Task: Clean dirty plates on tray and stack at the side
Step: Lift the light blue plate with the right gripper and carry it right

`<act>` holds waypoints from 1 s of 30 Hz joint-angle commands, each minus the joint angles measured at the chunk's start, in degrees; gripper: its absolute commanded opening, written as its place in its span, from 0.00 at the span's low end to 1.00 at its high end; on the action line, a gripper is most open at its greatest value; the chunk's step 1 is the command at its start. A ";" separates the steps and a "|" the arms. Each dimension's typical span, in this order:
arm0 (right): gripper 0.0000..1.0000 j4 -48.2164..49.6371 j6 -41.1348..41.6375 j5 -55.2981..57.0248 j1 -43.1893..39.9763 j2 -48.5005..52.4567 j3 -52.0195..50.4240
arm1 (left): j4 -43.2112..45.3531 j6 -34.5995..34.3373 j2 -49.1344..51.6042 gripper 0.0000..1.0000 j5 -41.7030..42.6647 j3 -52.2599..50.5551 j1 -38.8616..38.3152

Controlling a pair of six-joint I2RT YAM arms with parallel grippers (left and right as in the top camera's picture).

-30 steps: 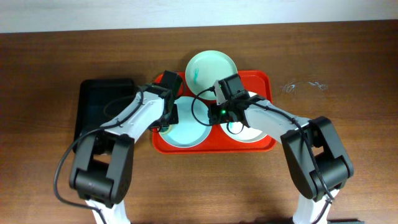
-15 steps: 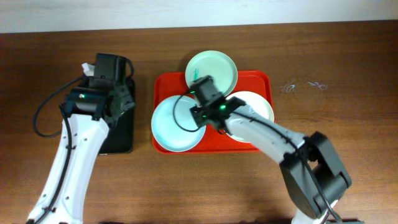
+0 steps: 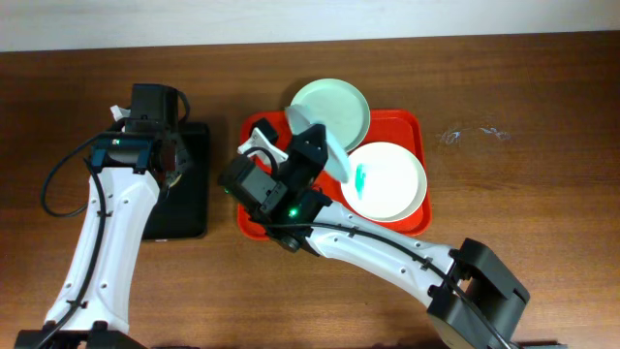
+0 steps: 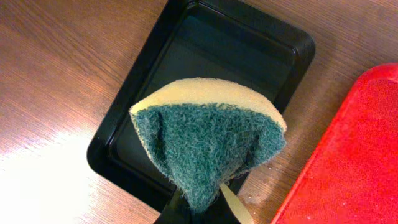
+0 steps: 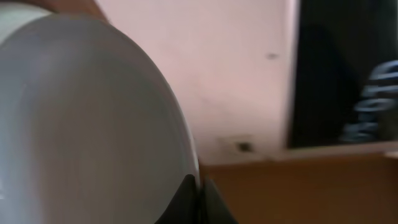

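The right fingers (image 5: 217,211) are clamped on the rim of a glossy pale round plate (image 5: 81,124), held tilted on edge above the large red rectangular plastic tray (image 3: 415,131); the blur hides whether it is clean. The left fingers (image 4: 177,216) pinch a green-and-yellow scouring sponge (image 4: 208,146) over the small black plastic tray (image 4: 242,56). A mint plate (image 3: 334,105) lies across the red tray's far rim, and a teal-smeared white plate (image 3: 392,184) lies inside it. The step in hand looks like carrying the lifted plate off. Next it needs lowering flat onto the mint plate.
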 commanded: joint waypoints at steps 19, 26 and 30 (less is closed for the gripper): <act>0.04 -17.42 45.38 -47.25 -9.18 -9.27 0.09 | 0.57 -0.33 0.72 0.00 -0.98 -0.33 0.20; 0.04 -19.17 45.33 -84.52 -38.97 -13.62 -0.24 | 0.57 -0.33 0.72 0.00 -0.76 -0.33 0.20; 0.04 -20.65 45.42 -91.71 -53.99 -9.86 -0.94 | 0.59 -0.35 0.72 0.00 -0.76 -0.33 0.20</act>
